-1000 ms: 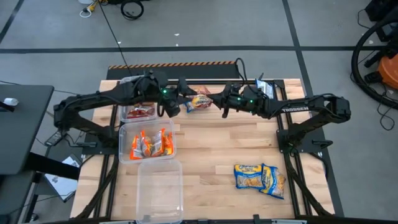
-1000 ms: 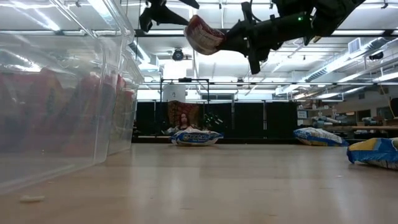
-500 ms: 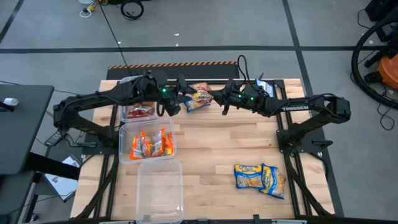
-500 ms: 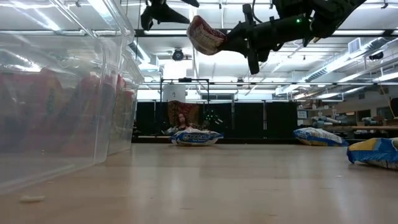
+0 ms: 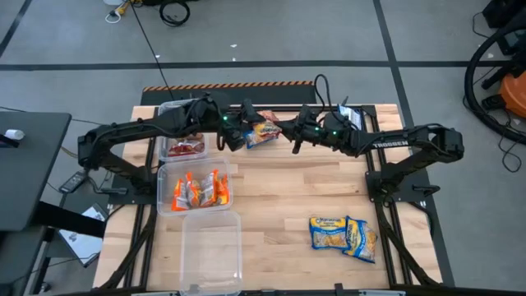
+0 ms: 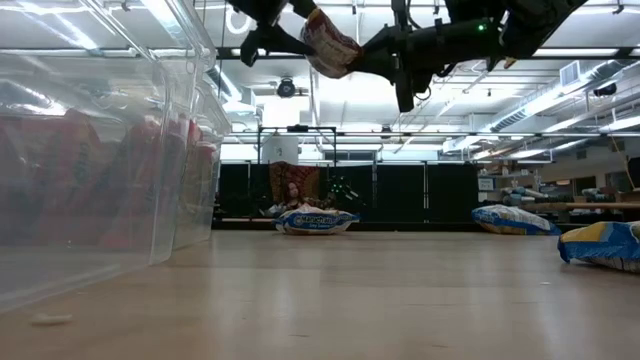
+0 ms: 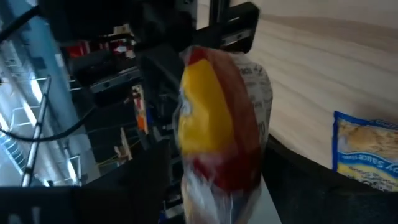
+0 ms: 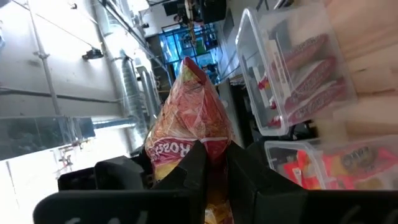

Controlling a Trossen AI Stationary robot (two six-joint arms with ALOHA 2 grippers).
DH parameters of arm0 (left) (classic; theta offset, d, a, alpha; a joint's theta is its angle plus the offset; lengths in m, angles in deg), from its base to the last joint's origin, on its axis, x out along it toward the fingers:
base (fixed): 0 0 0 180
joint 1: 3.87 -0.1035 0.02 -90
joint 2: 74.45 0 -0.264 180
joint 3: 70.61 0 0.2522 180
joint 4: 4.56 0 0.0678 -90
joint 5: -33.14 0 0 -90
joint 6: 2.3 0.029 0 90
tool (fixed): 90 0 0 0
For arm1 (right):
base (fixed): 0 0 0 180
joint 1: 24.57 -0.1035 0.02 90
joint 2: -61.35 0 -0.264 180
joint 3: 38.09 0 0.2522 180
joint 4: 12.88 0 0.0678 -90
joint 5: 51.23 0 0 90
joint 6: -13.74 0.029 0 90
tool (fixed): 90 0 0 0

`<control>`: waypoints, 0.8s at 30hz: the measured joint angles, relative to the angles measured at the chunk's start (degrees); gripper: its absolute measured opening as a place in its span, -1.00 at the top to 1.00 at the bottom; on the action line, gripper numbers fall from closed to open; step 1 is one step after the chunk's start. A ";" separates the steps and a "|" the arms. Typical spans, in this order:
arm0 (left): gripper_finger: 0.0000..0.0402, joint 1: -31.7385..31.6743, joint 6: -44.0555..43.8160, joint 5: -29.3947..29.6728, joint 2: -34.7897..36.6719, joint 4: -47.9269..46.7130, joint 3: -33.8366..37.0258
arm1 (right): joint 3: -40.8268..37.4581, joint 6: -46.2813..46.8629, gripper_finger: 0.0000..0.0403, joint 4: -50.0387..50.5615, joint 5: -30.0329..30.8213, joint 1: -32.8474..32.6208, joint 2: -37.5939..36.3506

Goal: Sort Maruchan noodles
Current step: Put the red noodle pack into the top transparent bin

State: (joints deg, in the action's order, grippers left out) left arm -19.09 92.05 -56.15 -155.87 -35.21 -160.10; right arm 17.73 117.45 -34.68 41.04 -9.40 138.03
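While both dark arms met above the far edge of the light wooden table [image 5: 288,197], the right gripper [image 5: 283,134] was clamped on one end of a red and silver plastic ramen packet [image 5: 265,134], which hung in the air in the upper middle of the high view and at the top centre of the low view [image 6: 330,45], well clear of the tabletop. At the packet's other end, just left of it in the high view, the left gripper [image 5: 243,131] had its fingers spread wide; whether they touched the wrapper could not be told. The right wrist view showed the two dark fingers [image 8: 193,165] pinched together on the packet's crimped edge.

Down the left side of the high view stood three clear plastic bins: the farthest bin [image 5: 167,148] held red packets [image 5: 187,148], the middle bin [image 5: 164,185] held orange packets [image 5: 197,191], and the nearest bin [image 5: 209,251] showed nothing inside.

At the lower right of the high view two blue and yellow packets [image 5: 343,234] lay flat on the wood, touching each other, well apart from the bins and from both grippers
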 joint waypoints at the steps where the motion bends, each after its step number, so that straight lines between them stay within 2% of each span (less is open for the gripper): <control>1: -0.22 0.02 0.00 -0.17 -0.57 0.02 0.00 | -0.01 -0.31 0.77 0.06 0.00 -0.02 0.02; 4: -0.10 0.40 -0.18 0.06 -1.67 -0.08 0.00 | -0.02 -0.94 0.77 0.10 -0.33 -0.08 0.02; 9: 0.24 1.47 -1.25 2.61 -1.98 0.54 0.00 | -0.04 -5.40 0.66 -0.07 2.92 -0.23 0.02; 13: 0.26 2.68 -2.27 5.28 -1.73 0.83 0.00 | -0.04 -8.78 0.44 -0.90 4.36 -0.30 0.05; 18: 0.27 4.60 -2.90 9.37 -0.25 0.70 0.00 | -0.02 -12.63 0.13 -3.79 9.12 -0.03 -0.04; 21: 0.28 5.31 -5.93 15.03 1.71 -0.69 0.00 | 0.00 -16.73 -0.01 -4.86 11.63 1.32 -1.03; 24: 0.28 3.68 -10.52 20.95 4.97 -7.08 0.00 | 0.00 -21.33 -0.11 -4.82 11.28 2.74 -2.40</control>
State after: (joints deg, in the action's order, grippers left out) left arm -15.41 81.53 -35.20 -150.90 -42.28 -160.10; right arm 17.73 96.12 -39.50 52.32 -6.66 135.63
